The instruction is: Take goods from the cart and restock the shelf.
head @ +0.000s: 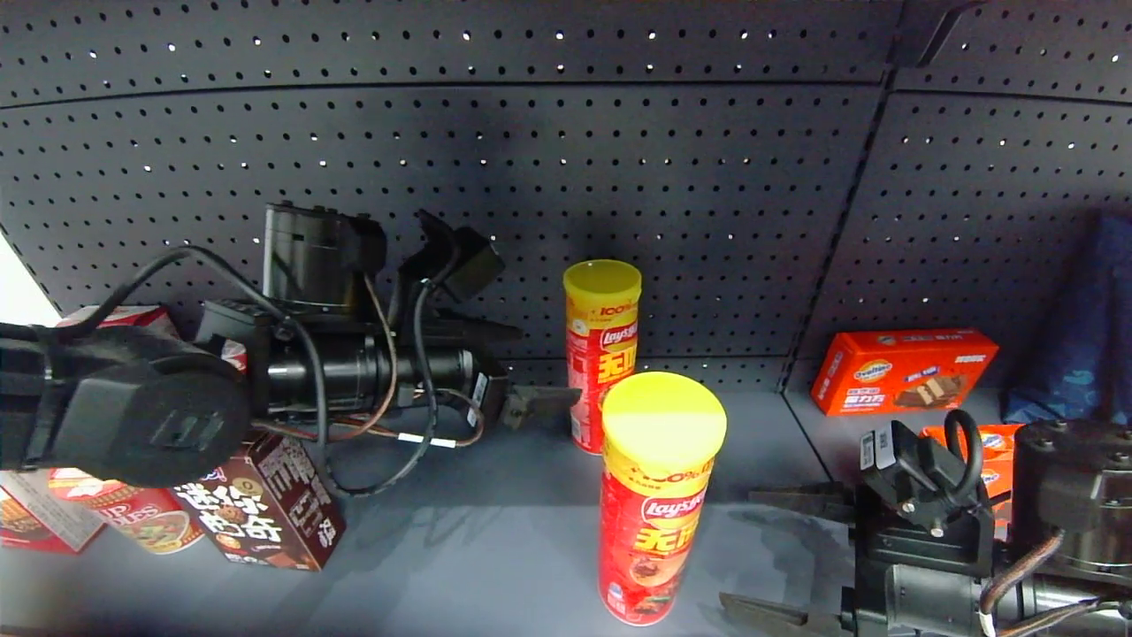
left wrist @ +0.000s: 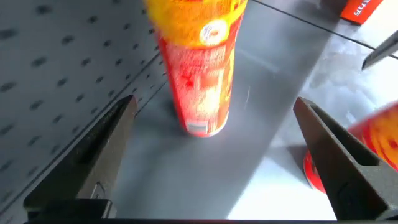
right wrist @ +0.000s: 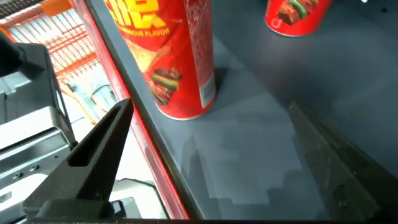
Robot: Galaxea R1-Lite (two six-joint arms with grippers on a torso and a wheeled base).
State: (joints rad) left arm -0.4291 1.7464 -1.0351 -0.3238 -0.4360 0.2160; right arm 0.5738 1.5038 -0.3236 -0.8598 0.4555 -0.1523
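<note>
Two red chips cans with yellow lids stand upright on the grey shelf (head: pixel 495 540). The back can (head: pixel 601 354) (left wrist: pixel 199 81) (right wrist: pixel 295 15) is close to the pegboard wall. The front can (head: pixel 659 495) (right wrist: pixel 180 62) (left wrist: pixel 373 149) stands near the shelf's front edge. My left gripper (head: pixel 548 364) (left wrist: pixel 214 165) is open and empty, just left of the back can, its jaws pointing at it without touching. To the right of the front can my right gripper (head: pixel 778 557) (right wrist: pixel 214 165) is open, low at the shelf front, apart from the can.
A brown cookie box (head: pixel 265 504) and red snack packs (head: pixel 133 518) sit under my left arm. An orange box (head: pixel 902 370) and a blue bag (head: pixel 1079 336) lie at the right. The pegboard wall (head: pixel 619 177) closes the back. A red strip (right wrist: pixel 124 106) lines the shelf's front edge.
</note>
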